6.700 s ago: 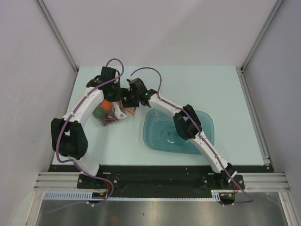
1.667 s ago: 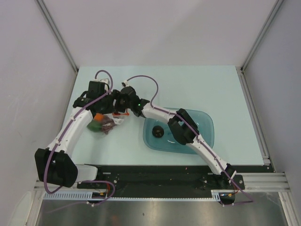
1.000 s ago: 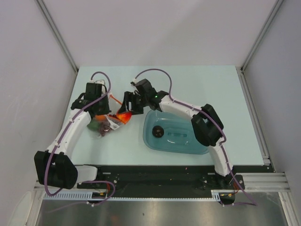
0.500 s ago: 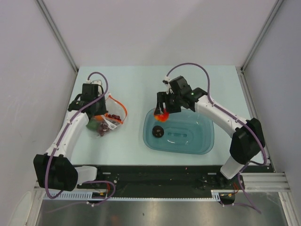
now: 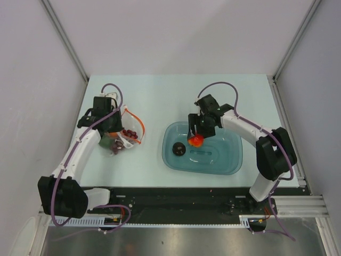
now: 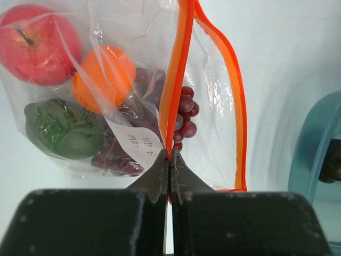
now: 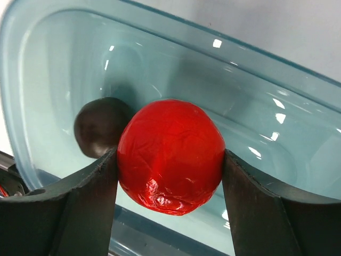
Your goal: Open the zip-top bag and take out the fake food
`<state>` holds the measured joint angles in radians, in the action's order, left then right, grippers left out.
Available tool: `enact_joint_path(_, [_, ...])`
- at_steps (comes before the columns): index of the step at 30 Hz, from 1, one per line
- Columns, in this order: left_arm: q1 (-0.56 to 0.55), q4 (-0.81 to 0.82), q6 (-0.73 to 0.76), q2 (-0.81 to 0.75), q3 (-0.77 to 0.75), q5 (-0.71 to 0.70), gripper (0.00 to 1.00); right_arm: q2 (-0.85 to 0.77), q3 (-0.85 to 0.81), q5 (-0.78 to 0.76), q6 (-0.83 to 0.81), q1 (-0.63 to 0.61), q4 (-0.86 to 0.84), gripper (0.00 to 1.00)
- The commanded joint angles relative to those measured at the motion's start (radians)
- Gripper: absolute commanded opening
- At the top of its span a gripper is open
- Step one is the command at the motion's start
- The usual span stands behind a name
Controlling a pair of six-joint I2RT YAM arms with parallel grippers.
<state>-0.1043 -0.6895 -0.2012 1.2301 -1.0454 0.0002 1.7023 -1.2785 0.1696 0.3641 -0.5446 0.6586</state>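
Note:
The clear zip-top bag (image 5: 123,136) lies at the left of the table, its orange zip strip (image 6: 178,80) spread open. My left gripper (image 6: 169,160) is shut on the zip strip at the bag's mouth; it also shows in the top view (image 5: 113,125). Inside the bag I see a red apple (image 6: 36,44), an orange (image 6: 102,77), a green fruit (image 6: 63,128) and dark-red grapes (image 6: 184,112). My right gripper (image 7: 169,176) is shut on a red round fruit (image 7: 170,154) and holds it over the teal tub (image 5: 224,160). A dark fruit (image 7: 98,125) lies in the tub.
The teal tub's rim (image 7: 64,13) surrounds the held fruit on the far and left sides. The tub's edge (image 6: 311,138) shows to the right of the bag in the left wrist view. Grey walls stand round the table.
My right gripper has carried the red round fruit from the bag's mouth rightward to over the tub. The left gripper has kept its hold on the bag.

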Motion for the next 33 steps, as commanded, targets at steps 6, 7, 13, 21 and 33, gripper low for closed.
enact_joint_path(6, [0.006, 0.024, 0.019, -0.058, 0.012, 0.046, 0.0, 0.013, 0.03, 0.005, 0.03, -0.003, -0.062, 0.84])
enact_joint_path(7, [0.006, 0.021, 0.02, -0.055, 0.008, 0.047, 0.0, 0.007, 0.03, 0.005, 0.032, -0.005, -0.065, 0.93])
enact_joint_path(13, [0.006, 0.019, 0.022, -0.055, 0.005, 0.047, 0.0, -0.021, 0.028, -0.007, 0.045, -0.026, -0.097, 1.0])
enact_joint_path(21, [0.006, 0.025, 0.013, -0.064, 0.024, 0.064, 0.0, -0.049, -0.012, 0.004, 0.145, -0.161, -0.333, 0.95])
enact_joint_path(33, [0.006, 0.03, 0.016, -0.086, 0.044, 0.053, 0.0, 0.412, -0.597, 0.07, 0.269, -0.305, -0.352, 0.81])
